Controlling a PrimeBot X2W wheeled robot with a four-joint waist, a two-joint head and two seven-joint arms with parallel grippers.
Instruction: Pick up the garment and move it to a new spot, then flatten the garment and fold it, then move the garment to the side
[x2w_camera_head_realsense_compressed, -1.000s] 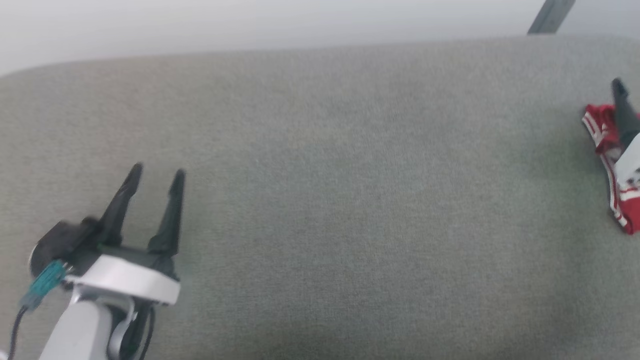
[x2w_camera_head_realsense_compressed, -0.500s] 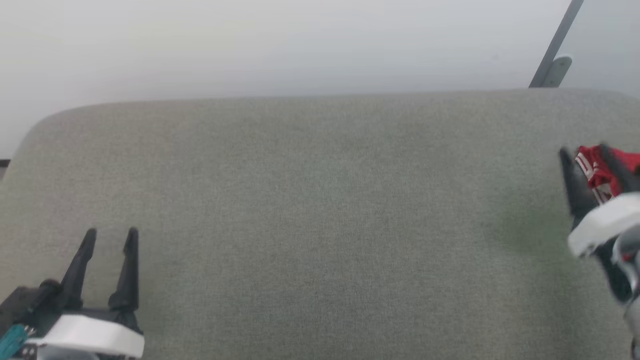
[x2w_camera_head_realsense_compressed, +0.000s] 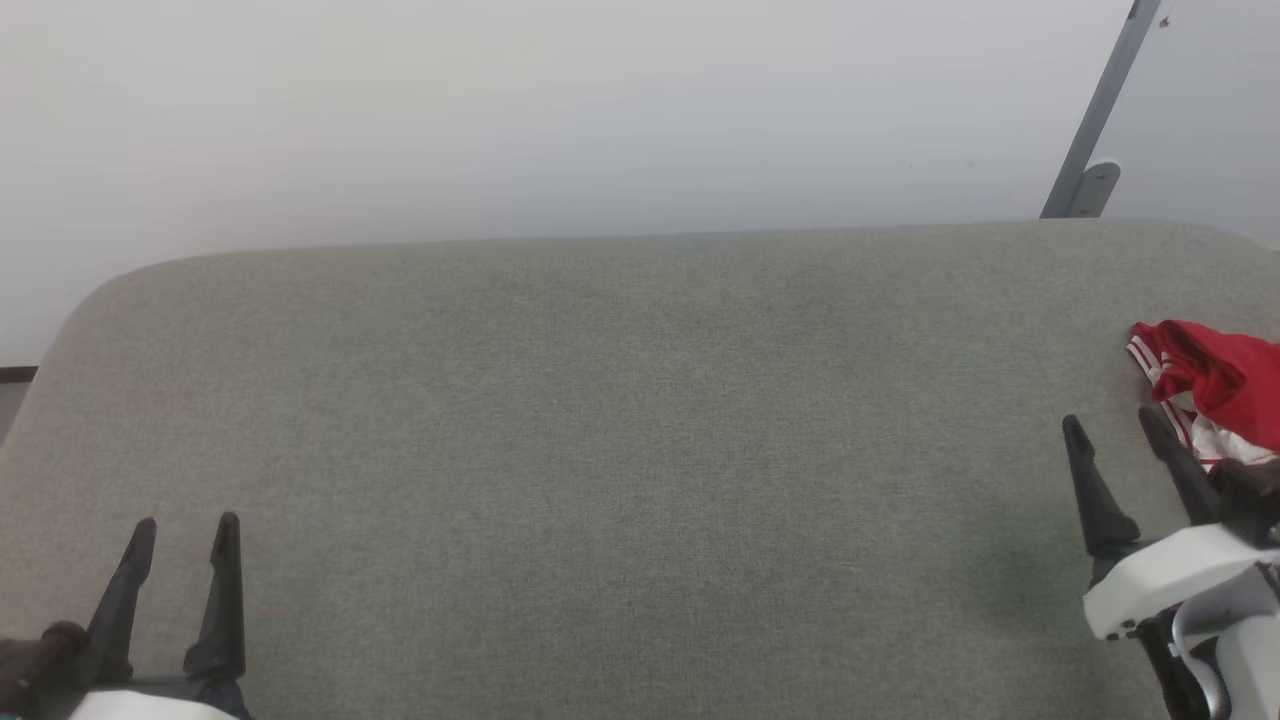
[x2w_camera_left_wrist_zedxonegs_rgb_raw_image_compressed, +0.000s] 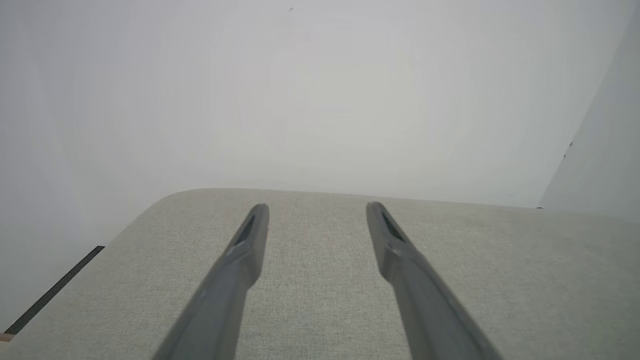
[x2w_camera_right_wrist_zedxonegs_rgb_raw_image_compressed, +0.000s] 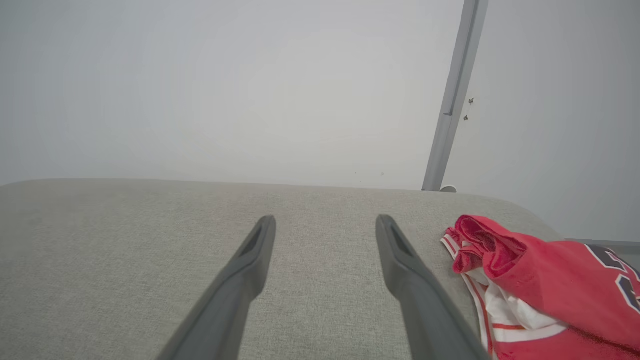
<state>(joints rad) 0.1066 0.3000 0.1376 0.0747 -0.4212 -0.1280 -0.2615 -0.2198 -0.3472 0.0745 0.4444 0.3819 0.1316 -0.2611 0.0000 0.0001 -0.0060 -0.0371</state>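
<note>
The garment (x2w_camera_head_realsense_compressed: 1215, 385), a red jersey with white and striped trim, lies bunched at the far right edge of the grey-green cushioned surface (x2w_camera_head_realsense_compressed: 640, 450). In the right wrist view the garment (x2w_camera_right_wrist_zedxonegs_rgb_raw_image_compressed: 540, 285) sits just right of my fingers, dark lettering showing on its right side. My right gripper (x2w_camera_head_realsense_compressed: 1112, 428) is open and empty, a little left of and below the garment. At the lower left my left gripper (x2w_camera_head_realsense_compressed: 185, 530) also stands open with nothing in it; the left wrist view shows the left gripper (x2w_camera_left_wrist_zedxonegs_rgb_raw_image_compressed: 317, 207) over bare fabric.
A pale wall (x2w_camera_head_realsense_compressed: 600, 110) runs behind the surface's far edge. A grey metal post (x2w_camera_head_realsense_compressed: 1095, 120) leans at the back right, near the garment. The surface's rounded left corner (x2w_camera_head_realsense_compressed: 80, 310) drops to a floor strip.
The head camera has tilted up, so the wall fills more of the picture. Both grippers have drawn back toward me; the right one has come away from the garment, which stays put.
</note>
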